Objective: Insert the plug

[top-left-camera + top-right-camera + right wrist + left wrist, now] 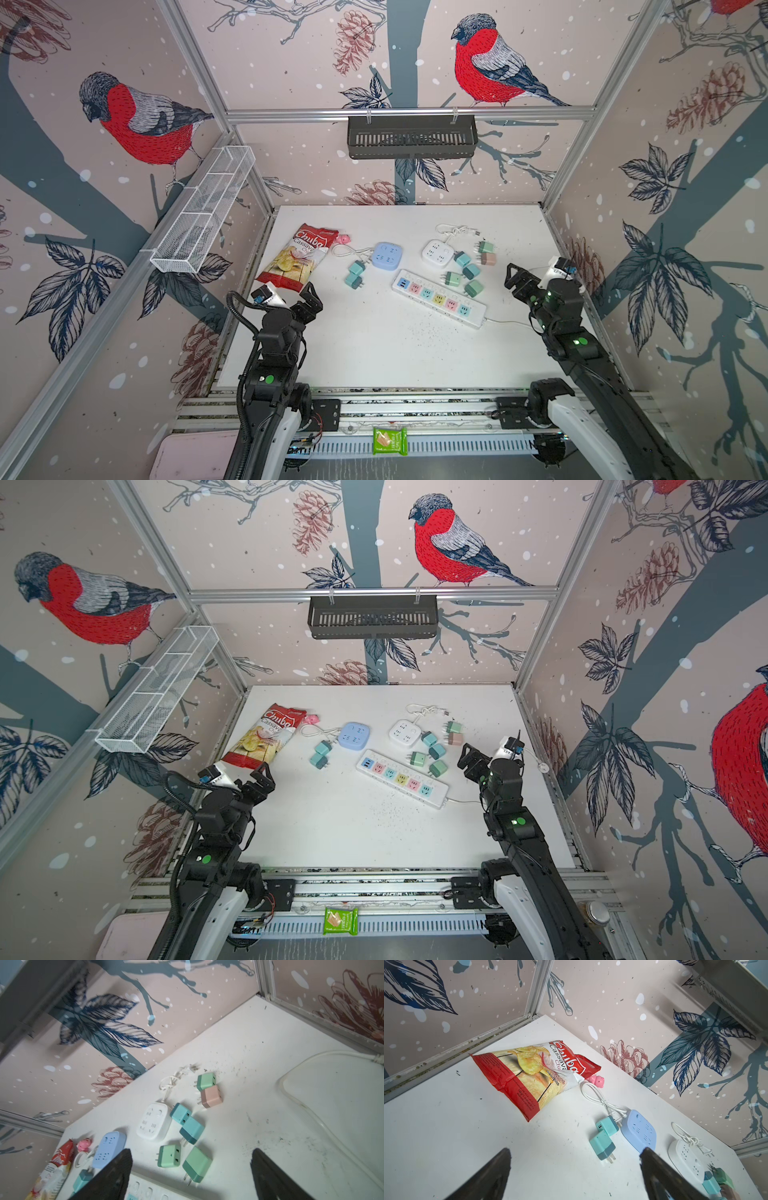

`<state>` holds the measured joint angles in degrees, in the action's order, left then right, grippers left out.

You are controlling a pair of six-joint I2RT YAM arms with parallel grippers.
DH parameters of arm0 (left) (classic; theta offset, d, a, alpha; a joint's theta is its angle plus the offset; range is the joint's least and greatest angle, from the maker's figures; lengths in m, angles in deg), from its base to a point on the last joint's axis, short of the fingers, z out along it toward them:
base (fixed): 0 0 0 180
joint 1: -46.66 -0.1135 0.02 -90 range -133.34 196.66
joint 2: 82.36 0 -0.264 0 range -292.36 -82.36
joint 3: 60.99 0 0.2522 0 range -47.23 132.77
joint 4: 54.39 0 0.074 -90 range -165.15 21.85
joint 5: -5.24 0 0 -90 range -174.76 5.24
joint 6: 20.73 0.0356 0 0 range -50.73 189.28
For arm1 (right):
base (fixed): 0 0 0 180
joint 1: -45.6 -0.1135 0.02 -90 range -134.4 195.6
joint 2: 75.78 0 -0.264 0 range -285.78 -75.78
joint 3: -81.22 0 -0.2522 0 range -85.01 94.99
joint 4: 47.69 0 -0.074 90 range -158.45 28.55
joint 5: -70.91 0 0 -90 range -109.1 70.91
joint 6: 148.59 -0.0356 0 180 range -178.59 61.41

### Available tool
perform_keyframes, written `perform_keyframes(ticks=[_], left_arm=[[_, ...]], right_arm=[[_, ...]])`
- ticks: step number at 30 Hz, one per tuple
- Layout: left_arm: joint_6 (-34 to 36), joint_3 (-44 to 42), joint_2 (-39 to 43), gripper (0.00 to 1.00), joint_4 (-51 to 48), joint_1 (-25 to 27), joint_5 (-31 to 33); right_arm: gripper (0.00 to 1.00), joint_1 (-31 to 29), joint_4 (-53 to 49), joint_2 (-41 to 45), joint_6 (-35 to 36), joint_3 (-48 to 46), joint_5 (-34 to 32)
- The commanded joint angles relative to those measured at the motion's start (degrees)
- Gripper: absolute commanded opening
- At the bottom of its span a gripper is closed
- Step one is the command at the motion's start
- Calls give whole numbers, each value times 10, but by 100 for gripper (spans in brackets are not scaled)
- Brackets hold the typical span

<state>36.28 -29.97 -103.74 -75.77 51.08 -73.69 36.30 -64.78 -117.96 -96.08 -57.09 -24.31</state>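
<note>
A long white power strip point(439, 301) with coloured sockets lies on the table, right of centre in both top views. Several small plugs lie loose around it: green ones point(473, 288) beside the strip, and a teal pair point(355, 275) next to a blue square socket block point(386, 258). My left gripper point(297, 301) hovers at the near left, open and empty; in the left wrist view a teal plug point(603, 1146) lies ahead of it. My right gripper point(191, 1151) hovers at the right, open, and a green plug point(197, 1164) lies to its left, untouched.
A chips bag point(296, 259) and a pink toy point(344, 239) lie at the back left. A white square socket block point(437, 251) sits behind the strip. A white cable point(311, 1105) loops near the right wall. A wire basket point(203, 212) and a black basket point(411, 137) hang on the walls.
</note>
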Motion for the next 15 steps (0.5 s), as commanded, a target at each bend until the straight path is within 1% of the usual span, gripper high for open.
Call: perform_keyframes(ticks=[1, 2, 3, 5, 6, 7, 9, 11, 15], left_arm=[[25, -33, -33, 97, 93, -1, 0], [14, -40, -53, 97, 101, -1, -2], [13, -43, -71, 95, 114, -1, -17], [30, -34, -110, 91, 137, -1, -72], [33, -34, -123, 90, 149, -1, -84], [34, -35, -135, 89, 157, 0, -89], [32, -30, -146, 88, 155, 0, -86], [30, -33, -147, 88, 158, 0, -81], [33, -36, -153, 88, 169, 1, -96]], right_arm=[[86, 3, 10, -75, 10, 22, 0], [84, 5, 18, -109, 7, 33, 4], [83, 5, 25, -138, 5, 43, 6], [83, 10, 41, -200, 3, 65, 0], [83, 15, 45, -224, 0, 76, -4], [83, 22, 46, -252, -3, 89, -3], [86, 35, 49, -301, -7, 114, 0], [87, 47, 48, -357, -5, 144, 11], [87, 59, 37, -443, 8, 198, 17]])
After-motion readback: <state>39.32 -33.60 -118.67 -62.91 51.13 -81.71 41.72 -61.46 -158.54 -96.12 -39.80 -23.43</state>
